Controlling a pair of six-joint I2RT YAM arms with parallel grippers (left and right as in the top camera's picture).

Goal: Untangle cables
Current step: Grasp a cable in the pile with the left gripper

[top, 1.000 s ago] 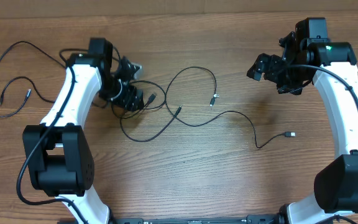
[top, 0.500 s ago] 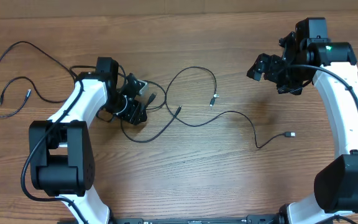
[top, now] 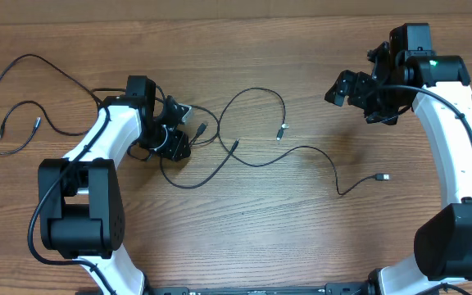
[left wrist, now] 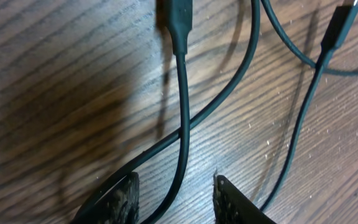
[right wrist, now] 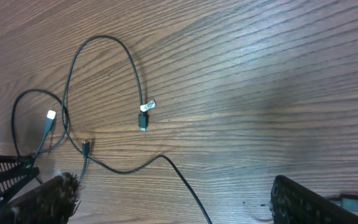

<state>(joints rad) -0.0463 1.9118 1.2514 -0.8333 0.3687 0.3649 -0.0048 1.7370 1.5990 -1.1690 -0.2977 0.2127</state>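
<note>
Left gripper partly closed, its fingers straddling one of the thin black flexible cables, tangled centre-left on brown wooden table. Right gripper released, hovering well apart from them.

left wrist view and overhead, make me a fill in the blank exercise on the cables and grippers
1. In the left wrist view, one cable runs ___ the fingers of the left gripper.
2. The right gripper is open and holds ___.
3. The tangle lies nearest the ___ gripper.
4. The table is made of ___.

Missing words: between; nothing; left; wood
</note>
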